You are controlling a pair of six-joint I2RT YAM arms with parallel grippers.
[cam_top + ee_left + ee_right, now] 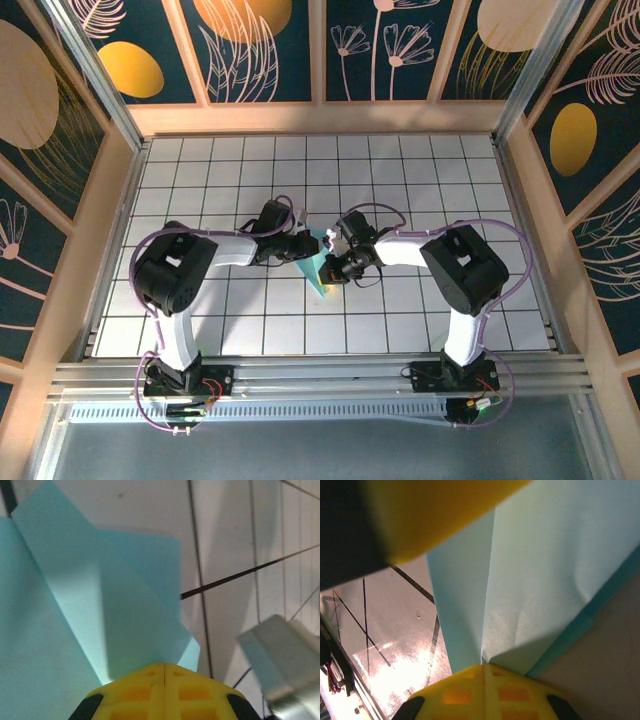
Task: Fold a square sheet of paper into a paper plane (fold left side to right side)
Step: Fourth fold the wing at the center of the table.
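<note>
In wrist views, creased paper (75, 630), seemingly touching left pincer (164, 666) and right pincer (485, 666).

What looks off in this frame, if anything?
Nothing stands out. The light-blue paper is mid-fold, layers overlapping, no tear visible. The left gripper and right gripper, both shut, meet it near the middle of the table.
</note>
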